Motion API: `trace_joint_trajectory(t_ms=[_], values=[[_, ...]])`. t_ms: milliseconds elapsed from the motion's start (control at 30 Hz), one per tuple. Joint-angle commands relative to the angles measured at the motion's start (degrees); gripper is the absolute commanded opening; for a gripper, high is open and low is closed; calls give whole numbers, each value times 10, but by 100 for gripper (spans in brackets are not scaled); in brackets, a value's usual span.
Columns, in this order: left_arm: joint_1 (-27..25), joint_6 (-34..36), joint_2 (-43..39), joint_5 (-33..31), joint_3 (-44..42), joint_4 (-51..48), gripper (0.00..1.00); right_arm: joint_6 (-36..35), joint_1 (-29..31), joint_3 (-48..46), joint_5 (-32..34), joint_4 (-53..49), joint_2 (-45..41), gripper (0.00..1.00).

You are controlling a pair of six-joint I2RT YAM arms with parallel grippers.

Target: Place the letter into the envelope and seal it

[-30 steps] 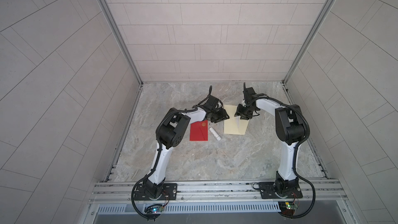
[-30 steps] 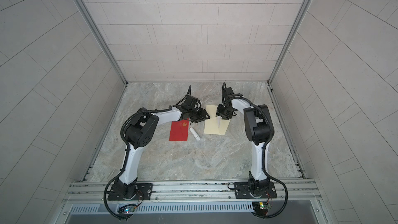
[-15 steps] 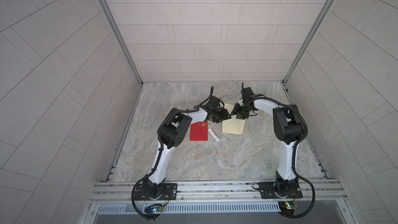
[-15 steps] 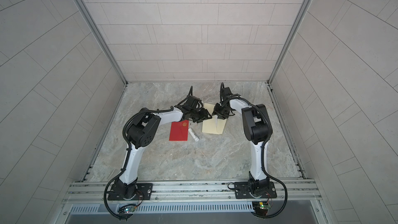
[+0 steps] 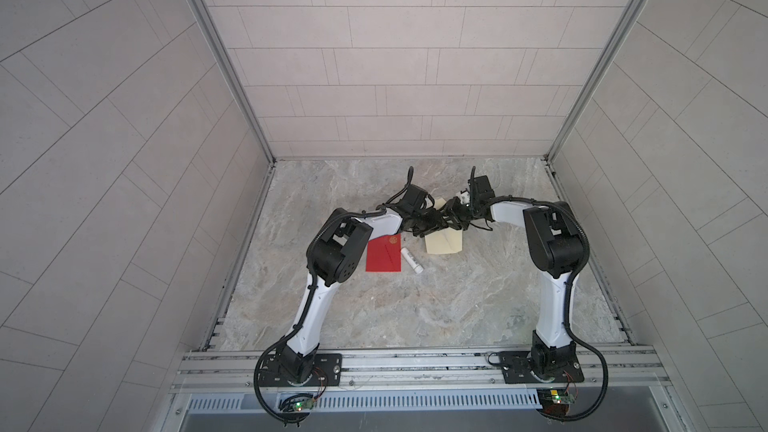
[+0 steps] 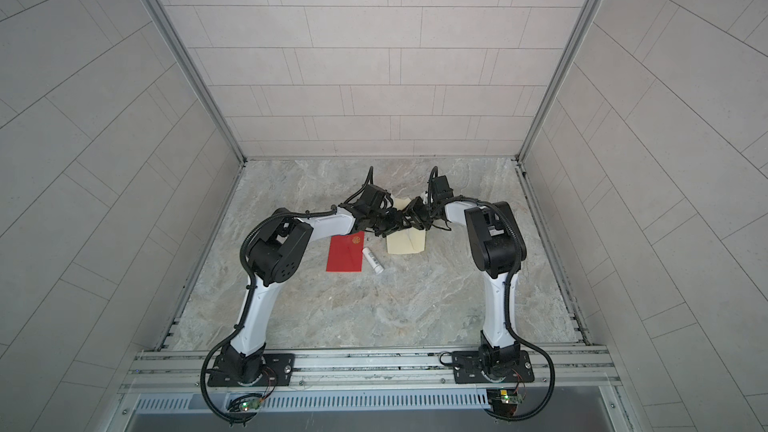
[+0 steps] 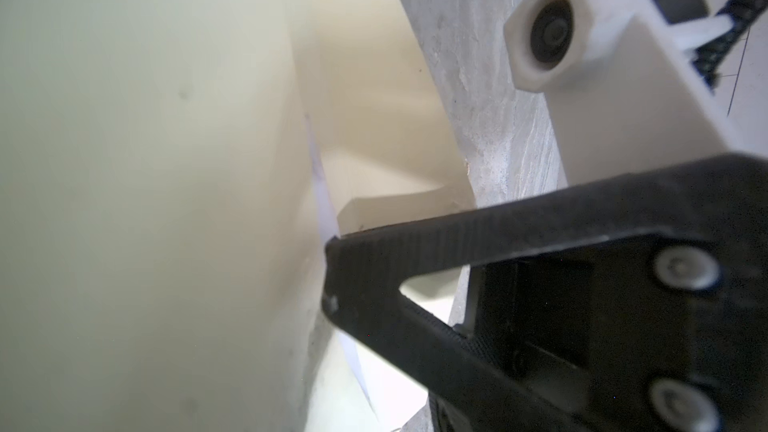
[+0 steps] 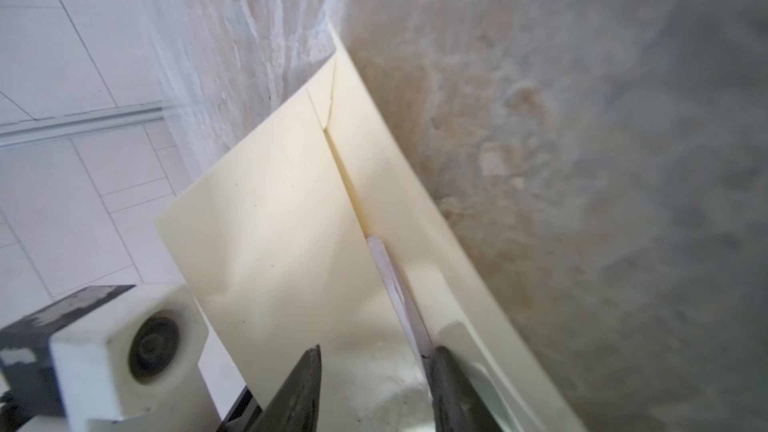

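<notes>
Right wrist view tells most. The cream envelope point(image 8: 395, 160) has its flap point(image 8: 270, 222) raised off the body, and a thin white sheet edge point(image 8: 395, 284) runs along the crease between them. The right end effector point(image 8: 376, 353) has its jaws spread. One finger sits in front of the flap and the other touches the white edge, with nothing visibly clamped across them. The left wrist view shows only one black finger point(image 7: 415, 259) of the left end effector point(image 5: 434, 224), its tip against the cream paper beside the white edge. Its partner is hidden, so I cannot tell whether it is pinching or standing apart.

In both top views the envelope lies on the counter point(image 5: 415, 317), back of centre, and both end effectors meet over its 12 o'clock end. A red card point(image 5: 384, 255) lies flat at the envelope's 9 o'clock, with a white glue stick point(image 5: 411, 261) just beside it, between card and envelope. I cannot settle whether the letter is the red card or the white sheet.

The step looks like work at the envelope's mouth. To do it well, one tool should pin the body to the counter while the other moves the flap alone. Paper this thin will likely buckle, so take it near the crease rather than at a corner and close gently. Move slowly so the envelope does not slide. The two tools are very close together, so watch for a collision.
</notes>
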Motion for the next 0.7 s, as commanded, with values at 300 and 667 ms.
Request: trace_joint_trajectory(t_ms=[300, 667], values=[[-8, 6, 40, 22, -32, -7, 55, -35, 21, 14, -3, -93, -7, 47], [9, 59, -41, 3, -77, -53, 72, -181, 16, 19, 188, -253, -146, 48]])
